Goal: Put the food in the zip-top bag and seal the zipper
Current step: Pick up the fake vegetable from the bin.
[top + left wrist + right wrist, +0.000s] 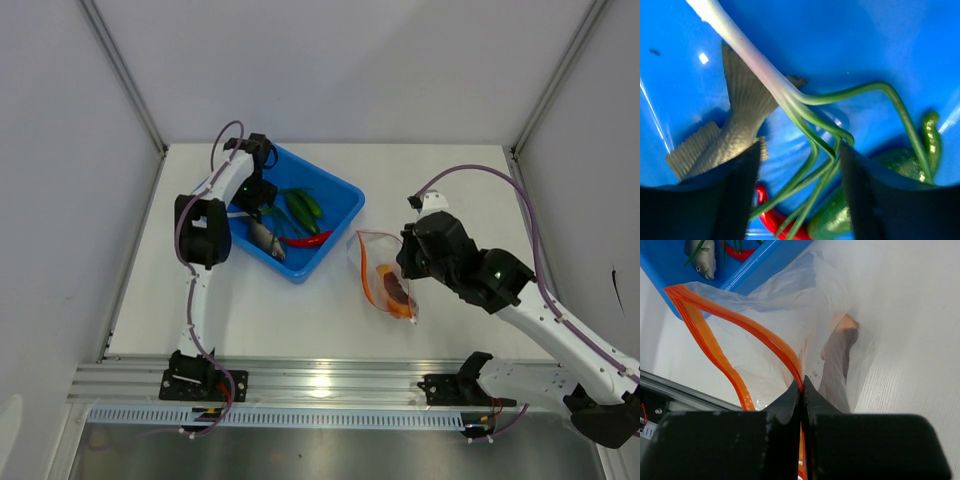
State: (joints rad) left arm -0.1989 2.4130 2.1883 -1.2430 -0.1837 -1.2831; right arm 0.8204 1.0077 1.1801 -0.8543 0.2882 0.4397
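- Left gripper (800,197) hangs inside the blue plastic tray (340,198), jaws released, straddling the white-stemmed green onion (752,62).
- Right gripper (802,390), right of the tray, clenches the orange-red zipper strip (760,335) of the crinkly clear zip-top bag (790,295); a purple-red oval slice (837,362) lies inside.

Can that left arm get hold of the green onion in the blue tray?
Probably yes: the open left gripper hangs right over the green onion, fingers either side of the leaves, nothing covering it.

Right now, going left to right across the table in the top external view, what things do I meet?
Grey fish → red chili → zip-top bag.
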